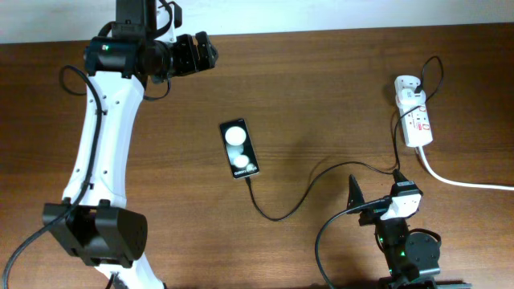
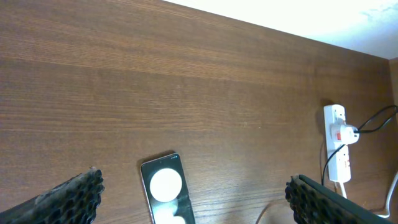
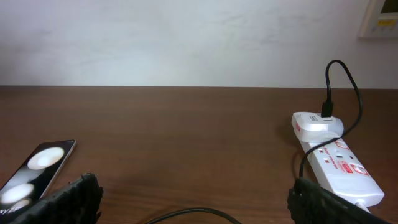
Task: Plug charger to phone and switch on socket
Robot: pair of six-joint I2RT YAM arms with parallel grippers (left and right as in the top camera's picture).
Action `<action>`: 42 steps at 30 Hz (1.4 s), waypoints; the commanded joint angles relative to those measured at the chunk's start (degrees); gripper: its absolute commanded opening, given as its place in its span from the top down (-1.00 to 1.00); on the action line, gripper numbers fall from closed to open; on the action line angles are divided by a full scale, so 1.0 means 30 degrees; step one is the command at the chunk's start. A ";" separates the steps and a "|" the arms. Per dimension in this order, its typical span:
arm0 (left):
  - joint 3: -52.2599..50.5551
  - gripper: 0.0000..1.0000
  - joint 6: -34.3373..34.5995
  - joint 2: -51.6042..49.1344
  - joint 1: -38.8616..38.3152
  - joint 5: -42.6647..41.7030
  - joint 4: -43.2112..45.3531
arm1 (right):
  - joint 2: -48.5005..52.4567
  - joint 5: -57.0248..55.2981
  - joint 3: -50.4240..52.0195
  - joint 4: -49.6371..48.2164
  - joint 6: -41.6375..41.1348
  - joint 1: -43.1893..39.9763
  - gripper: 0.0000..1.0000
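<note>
Two steps are set by the task, and the first is judged to be done or very nearly done. The charger cable (image 1: 275,218) is seen running from the white plug adapter (image 1: 407,84) at the far end of the power strip (image 1: 418,120), across the wooden table (image 1: 321,80) in a loose loop, up to the near short edge of the phone (image 1: 239,148). Its tip meets the phone there, though whether it is fully seated cannot be told at this scale. The phone lies flat, face up, near the middle of the table and well apart from the strip, which lies at the far right.

Nothing is held by either arm. The left gripper (image 1: 207,52) is raised over the far left of the table with its jaws spread wide and empty. The right gripper (image 3: 194,186) is moving above the table at the near right edge, likewise spread wide and empty, with the phone to its left and the strip to its right.

The step in hand is therefore judged to be the switching on of the socket. Red markings are seen on the strip, but it cannot be made out which of them is the rocker, or whether it is already on. The right arm, being nearer, would best be carried forward over the strip. The jaws should be closed, or one fingertip presented, so that the switch alone is pressed and the adapter and cable are not disturbed.
</note>
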State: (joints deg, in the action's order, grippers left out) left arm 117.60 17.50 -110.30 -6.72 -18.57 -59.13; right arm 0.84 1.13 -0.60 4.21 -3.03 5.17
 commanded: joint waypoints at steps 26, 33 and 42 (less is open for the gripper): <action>-3.0942 -0.98 -0.6878 2.4727 0.2040 0.5173 1.6451 | -0.0197 -0.0226 0.0095 0.0117 -0.0124 -0.0109 -0.97; -3.7215 -0.98 -0.7949 3.1459 0.2142 0.6105 2.0414 | -0.0197 -0.0226 0.0095 0.0117 -0.0124 -0.0109 -0.97; -3.9036 -0.99 -0.7934 3.6676 0.2120 0.6470 1.8134 | -0.0197 -0.0226 0.0095 0.0117 -0.0124 -0.0109 -0.97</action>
State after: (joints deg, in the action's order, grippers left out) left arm 0.71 -5.19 -1.67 -0.67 0.47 -4.49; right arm 0.69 0.93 -0.62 4.27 -3.03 5.10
